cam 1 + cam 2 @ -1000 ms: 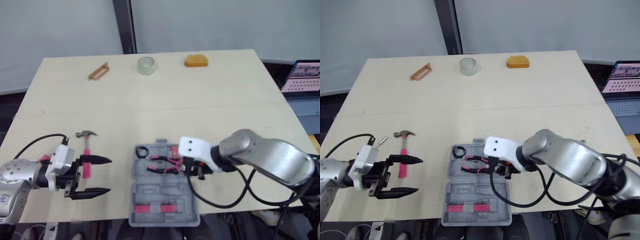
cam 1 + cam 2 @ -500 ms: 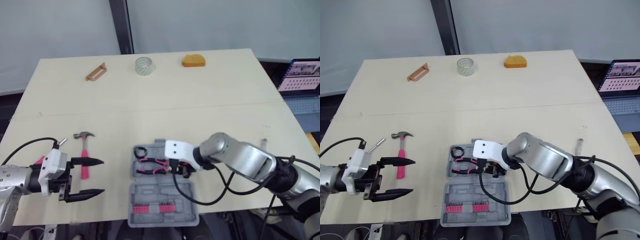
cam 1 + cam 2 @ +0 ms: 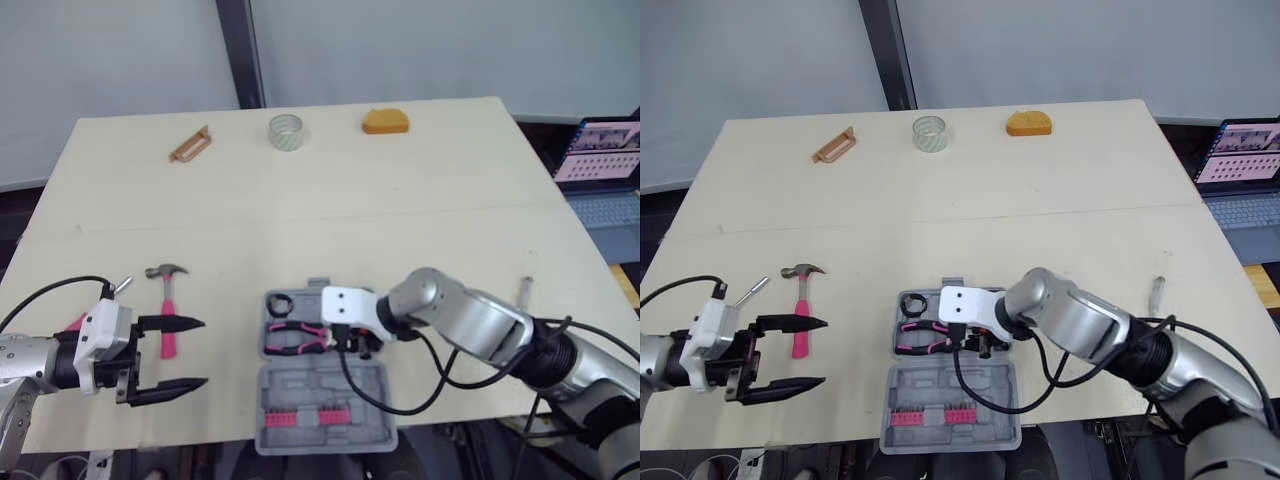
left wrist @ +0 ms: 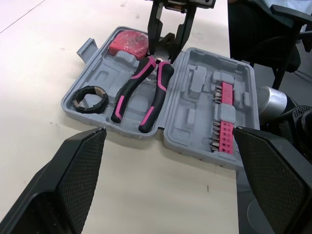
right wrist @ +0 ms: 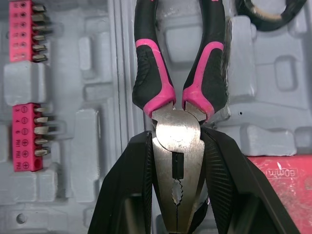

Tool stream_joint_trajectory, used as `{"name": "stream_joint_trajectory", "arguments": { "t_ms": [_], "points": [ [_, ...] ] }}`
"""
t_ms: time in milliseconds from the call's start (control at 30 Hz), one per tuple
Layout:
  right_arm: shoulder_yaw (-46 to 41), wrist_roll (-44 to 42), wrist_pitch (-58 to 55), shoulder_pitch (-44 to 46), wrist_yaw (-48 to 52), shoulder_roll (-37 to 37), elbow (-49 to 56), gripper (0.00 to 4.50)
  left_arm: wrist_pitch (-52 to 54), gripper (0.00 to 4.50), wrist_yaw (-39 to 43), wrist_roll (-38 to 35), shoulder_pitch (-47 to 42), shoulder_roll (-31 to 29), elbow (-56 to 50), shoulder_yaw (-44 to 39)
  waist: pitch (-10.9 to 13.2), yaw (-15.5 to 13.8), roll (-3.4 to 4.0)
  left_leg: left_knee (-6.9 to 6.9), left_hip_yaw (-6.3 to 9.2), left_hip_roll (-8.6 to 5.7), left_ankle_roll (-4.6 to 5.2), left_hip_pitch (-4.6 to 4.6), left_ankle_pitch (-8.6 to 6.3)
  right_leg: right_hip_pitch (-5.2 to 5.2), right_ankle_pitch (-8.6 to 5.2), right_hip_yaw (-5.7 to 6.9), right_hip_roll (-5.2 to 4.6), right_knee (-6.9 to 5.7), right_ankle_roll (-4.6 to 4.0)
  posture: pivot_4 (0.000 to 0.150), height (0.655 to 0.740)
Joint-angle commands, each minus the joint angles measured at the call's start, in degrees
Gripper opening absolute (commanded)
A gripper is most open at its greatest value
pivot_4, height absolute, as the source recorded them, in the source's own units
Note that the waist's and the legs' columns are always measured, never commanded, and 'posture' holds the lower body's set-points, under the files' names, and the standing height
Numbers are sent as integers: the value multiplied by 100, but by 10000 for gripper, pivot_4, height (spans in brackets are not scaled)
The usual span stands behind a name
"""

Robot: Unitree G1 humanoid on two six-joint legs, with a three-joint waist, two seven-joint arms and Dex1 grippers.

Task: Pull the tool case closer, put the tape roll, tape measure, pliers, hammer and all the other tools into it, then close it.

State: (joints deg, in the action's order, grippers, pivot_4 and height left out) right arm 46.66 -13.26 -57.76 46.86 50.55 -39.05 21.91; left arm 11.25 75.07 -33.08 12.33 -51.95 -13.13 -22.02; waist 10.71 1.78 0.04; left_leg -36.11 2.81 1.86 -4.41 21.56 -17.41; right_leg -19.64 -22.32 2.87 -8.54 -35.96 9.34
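The grey tool case (image 3: 330,385) lies open near the table's front edge. Inside it the pink-handled pliers (image 5: 152,73) rest in the upper half, between a black ring (image 4: 90,100) and a red tape measure (image 4: 127,43). My right gripper (image 3: 352,343) is shut on the pliers' metal head. A pink-handled hammer (image 3: 167,318) lies on the table left of the case. Just in front of it my left gripper (image 3: 200,352) hovers open, holding nothing. A clear tape roll (image 3: 288,132) stands at the far edge.
An orange object (image 3: 385,121) and a brown handle-shaped piece (image 3: 192,144) lie at the far edge. A small metal tool (image 3: 118,287) lies left of the hammer, and another small metal piece (image 3: 527,290) lies on the right. A laptop (image 3: 600,160) stands beyond the right edge.
My right gripper has slid left over the case with the pliers, which now lie further left in the upper half. The left gripper stays open by the hammer.
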Motion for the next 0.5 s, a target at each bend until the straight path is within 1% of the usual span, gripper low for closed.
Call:
{"name": "stream_joint_trajectory", "arguments": {
  "t_ms": [33, 400, 467, 500],
  "points": [
    [-58, 141, 212, -1, 155, 86, 23, 9747, 7, 45000, -23, -61, 82, -26, -181, -200, 0, 2, 0, 0, 0, 0, 0, 0, 0, 0, 0, 0, 0, 0, 0, 1500, 7400],
    [-107, 440, 572, -141, 459, 132, -176, 9747, 42, 45000, -9, -158, 140, -3, -306, -269, -2, 3, -3, 0, 0, 0, 0, 0, 0, 1, 0, 0, 0, 0, 0, 1500, 7400],
    [-128, 435, 612, -163, 536, 144, -207, 20105, 52, 45000, -13, -160, 125, 3, -316, -257, -2, 2, -3, 0, 0, 0, 0, 0, 0, 0, 0, 0, 0, 0, 0, 1500, 7400],
    [-136, 436, 627, -173, 569, 148, -215, 22839, 54, 45000, -13, -160, 122, 5, -319, -255, -2, 1, -3, 0, 0, 0, 0, 0, 0, 0, 0, 1, 0, 0, 0, 1500, 7400]
  ]
}}
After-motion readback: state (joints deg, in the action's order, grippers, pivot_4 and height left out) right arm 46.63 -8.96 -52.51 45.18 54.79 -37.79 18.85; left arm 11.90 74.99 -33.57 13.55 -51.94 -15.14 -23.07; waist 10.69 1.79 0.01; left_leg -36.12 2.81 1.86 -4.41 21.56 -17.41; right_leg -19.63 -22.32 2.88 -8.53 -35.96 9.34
